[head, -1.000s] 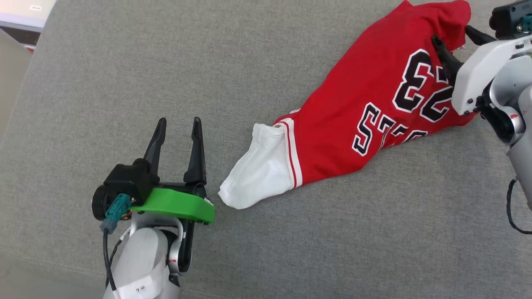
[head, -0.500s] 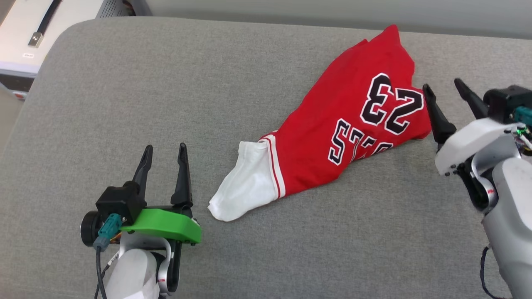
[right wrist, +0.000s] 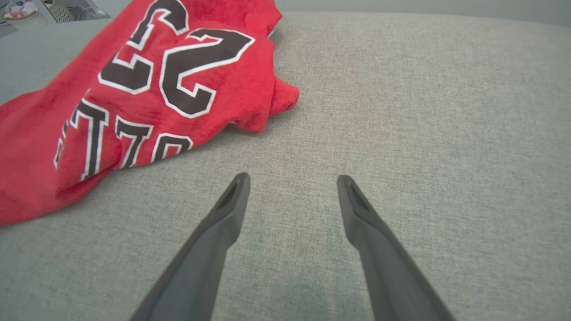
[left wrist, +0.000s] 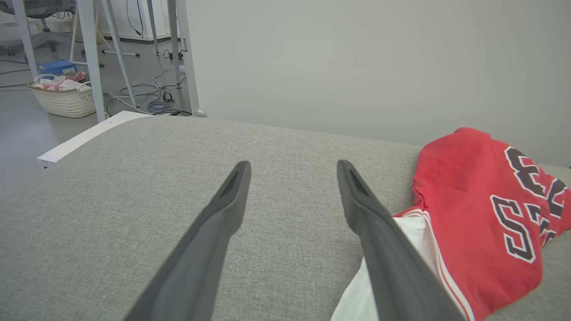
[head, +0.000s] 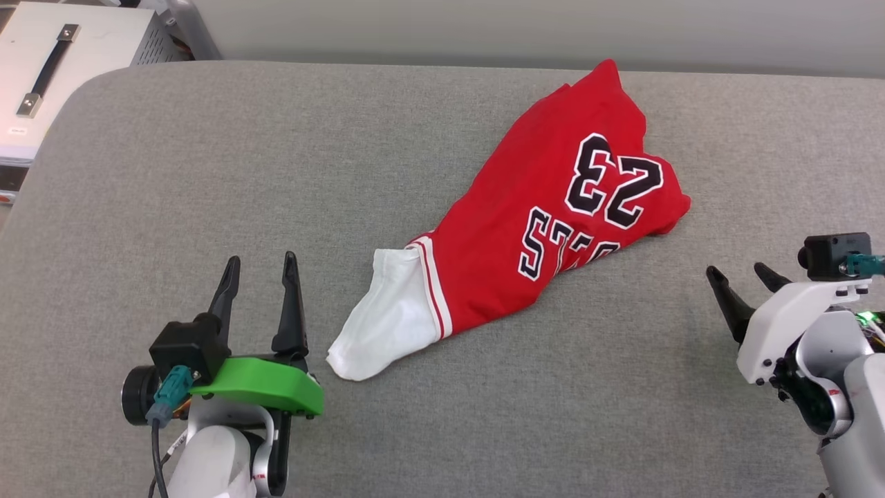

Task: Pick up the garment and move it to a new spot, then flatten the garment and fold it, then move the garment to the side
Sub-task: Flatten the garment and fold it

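The garment [head: 546, 221], a red jersey with a black "23" and one white sleeve, lies bunched in a slanted heap on the grey cushion [head: 207, 173], sleeve end toward the lower left. My left gripper [head: 259, 266] stands open just left of the white sleeve, touching nothing. In the left wrist view the garment [left wrist: 486, 223] lies to the right of the open left gripper [left wrist: 292, 171]. My right gripper [head: 736, 273] is open at the right, clear of the cloth. The right wrist view has the garment [right wrist: 134, 102] up and left of the empty right gripper [right wrist: 292, 183].
A white box with a black handle [head: 55, 76] stands off the cushion's far left corner. A pale wall runs behind the cushion. In the left wrist view, table legs, cables and a white basket [left wrist: 64, 96] stand on the floor beyond the cushion's edge.
The right gripper has let go of the garment's far end and drawn back toward me. The garment now lies loose. The head camera has tilted, shifting the whole picture down.
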Controlling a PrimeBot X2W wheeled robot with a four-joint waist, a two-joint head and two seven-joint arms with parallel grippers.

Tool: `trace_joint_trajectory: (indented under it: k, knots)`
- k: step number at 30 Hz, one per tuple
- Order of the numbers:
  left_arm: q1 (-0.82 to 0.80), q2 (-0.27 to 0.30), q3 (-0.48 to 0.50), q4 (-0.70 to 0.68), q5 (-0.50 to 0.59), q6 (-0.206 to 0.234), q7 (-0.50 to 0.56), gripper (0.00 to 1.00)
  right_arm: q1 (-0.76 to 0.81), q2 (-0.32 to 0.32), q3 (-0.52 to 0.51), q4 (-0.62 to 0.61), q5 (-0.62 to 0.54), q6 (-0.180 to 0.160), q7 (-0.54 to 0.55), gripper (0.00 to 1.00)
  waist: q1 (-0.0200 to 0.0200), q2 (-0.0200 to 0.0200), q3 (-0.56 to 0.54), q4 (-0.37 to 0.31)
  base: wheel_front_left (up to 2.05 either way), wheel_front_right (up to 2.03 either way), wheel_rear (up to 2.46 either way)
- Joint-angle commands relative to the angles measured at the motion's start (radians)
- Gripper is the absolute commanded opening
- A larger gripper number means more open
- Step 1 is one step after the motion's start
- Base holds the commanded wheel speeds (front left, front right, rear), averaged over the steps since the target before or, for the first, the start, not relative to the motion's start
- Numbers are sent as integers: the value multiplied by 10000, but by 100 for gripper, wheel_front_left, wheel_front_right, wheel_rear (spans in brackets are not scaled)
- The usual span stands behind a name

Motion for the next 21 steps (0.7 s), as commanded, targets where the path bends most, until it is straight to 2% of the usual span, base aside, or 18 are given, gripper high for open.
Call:
trace_joint_trajectory:
  k: [1, 10, 21]
  knots:
    - [-46, 24, -30, -53, -42, 76, -6, 100, -50, -79, -15, -103, 191, -6, 400, 100, 1, 0, 106, 63, 0, 0, 0]
    - [-427, -130, -300, -113, -34, 3, -70, 100, -1628, -739, 467, 270, 865, -6, 2418, 100, 1, 0, 745, 602, 0, 0, 0]
    - [-934, -418, -591, 28, -86, -92, -145, 100, -3661, -1389, 1851, 1386, 1622, -6, 3440, 100, 1, 0, 1590, 1403, 0, 0, 0]
